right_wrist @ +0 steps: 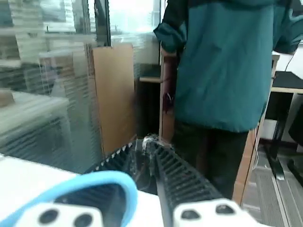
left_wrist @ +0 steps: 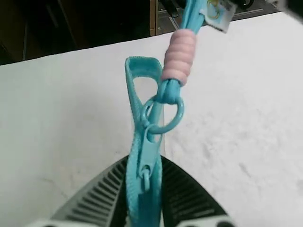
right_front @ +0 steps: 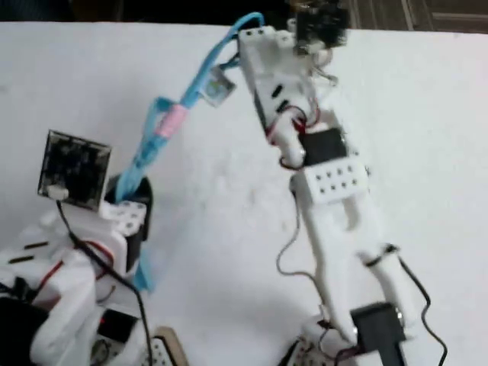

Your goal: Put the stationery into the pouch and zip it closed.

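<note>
Blue pouch [left_wrist: 135, 90] pinched by left gripper [left_wrist: 143, 165]; pull cord [right_front: 229, 40] taut toward right gripper [right_wrist: 147, 142], fingers pressed together. Could slip or jam zipper [left_wrist: 147, 146] if yanked sideways.

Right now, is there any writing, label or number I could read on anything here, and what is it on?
Small tag hanging by the blue pouch: it carries print, but it is too blurred to read.
No other words, numbers or signs are legible.
</note>
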